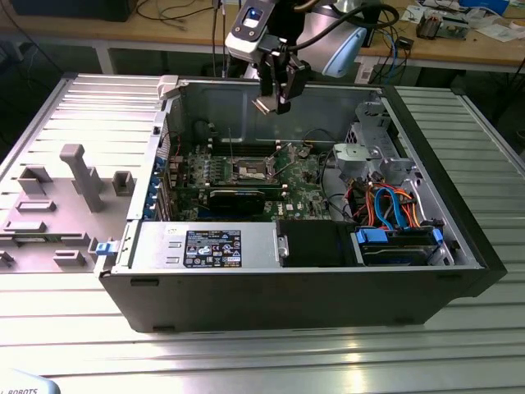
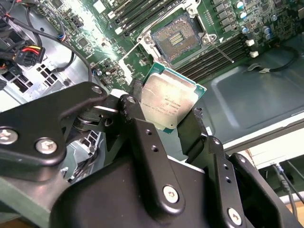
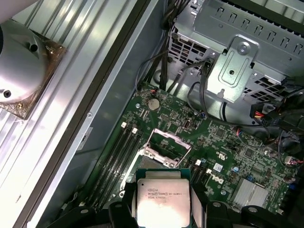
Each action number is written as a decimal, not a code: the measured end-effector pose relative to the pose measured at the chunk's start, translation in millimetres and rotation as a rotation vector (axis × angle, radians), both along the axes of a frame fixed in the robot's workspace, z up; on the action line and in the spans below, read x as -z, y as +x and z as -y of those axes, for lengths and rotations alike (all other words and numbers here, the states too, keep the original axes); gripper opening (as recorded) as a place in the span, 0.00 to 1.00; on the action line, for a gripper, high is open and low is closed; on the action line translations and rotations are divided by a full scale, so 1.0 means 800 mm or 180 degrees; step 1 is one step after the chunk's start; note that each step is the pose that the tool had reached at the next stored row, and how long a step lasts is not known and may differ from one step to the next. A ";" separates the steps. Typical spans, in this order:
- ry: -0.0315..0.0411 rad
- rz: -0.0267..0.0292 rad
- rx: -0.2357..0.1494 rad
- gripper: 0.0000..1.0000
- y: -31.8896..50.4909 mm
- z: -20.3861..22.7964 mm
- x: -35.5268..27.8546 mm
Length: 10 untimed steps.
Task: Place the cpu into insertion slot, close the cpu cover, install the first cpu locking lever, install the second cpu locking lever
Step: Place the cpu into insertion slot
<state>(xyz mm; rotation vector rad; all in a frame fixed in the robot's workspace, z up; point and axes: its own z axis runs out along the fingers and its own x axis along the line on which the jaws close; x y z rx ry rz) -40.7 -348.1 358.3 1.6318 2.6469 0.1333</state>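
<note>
Gripper: the gripper (image 1: pixel 275 105) is closed on the cpu (image 2: pixel 168 102), with one black finger (image 2: pixel 137 102) on each of two opposite edges, so the chip is pinched by its rim alone.
Cpu position: in the exterior view it hangs above the open computer case (image 1: pixel 287 279), at about 12 o'clock from the insertion slot (image 1: pixel 250 171) and well apart from it; it is not seated.
Slot state: in the second wrist view the insertion slot (image 2: pixel 178 38) lies bare with its contact field exposed. In the first wrist view the cpu cover (image 3: pixel 167 142) looks raised and out of the way.
Risk, slip: the edge grip is thin, so a jolt could tilt or drop the chip onto the motherboard (image 1: pixel 303 180).
Risk, bent contacts: if the chip comes down tilted or off-centre, a corner would likely dig into the exposed contacts and damage them.
Risk, orientation: the chip sits turned relative to the slot in the second wrist view. Lowered with its keyed corner wrong, it would rest on the frame instead of dropping in.
Risk, collision: a thin locking lever (image 2: pixel 219 48) stands out beside the slot and cables run close by, so the wide finger links could snag them on the way down.
Risk, cover: I cannot tell how firmly the cover stays up. If it falls, it would block the slot.
</note>
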 end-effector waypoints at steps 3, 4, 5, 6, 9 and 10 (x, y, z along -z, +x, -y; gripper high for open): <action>0.0000 0.0000 0.0130 0.54 0.000 0.0000 0.0002; 0.0000 0.0000 0.0168 0.54 0.000 0.0000 0.0003; 0.0000 0.0000 0.0206 0.54 0.000 0.0000 0.0003; 0.0000 0.0000 0.0211 0.54 0.000 0.0000 0.0003; 0.0000 0.0000 0.0212 0.54 0.000 0.0000 0.0003; 0.0000 0.0000 0.0212 0.54 0.000 0.0000 0.0003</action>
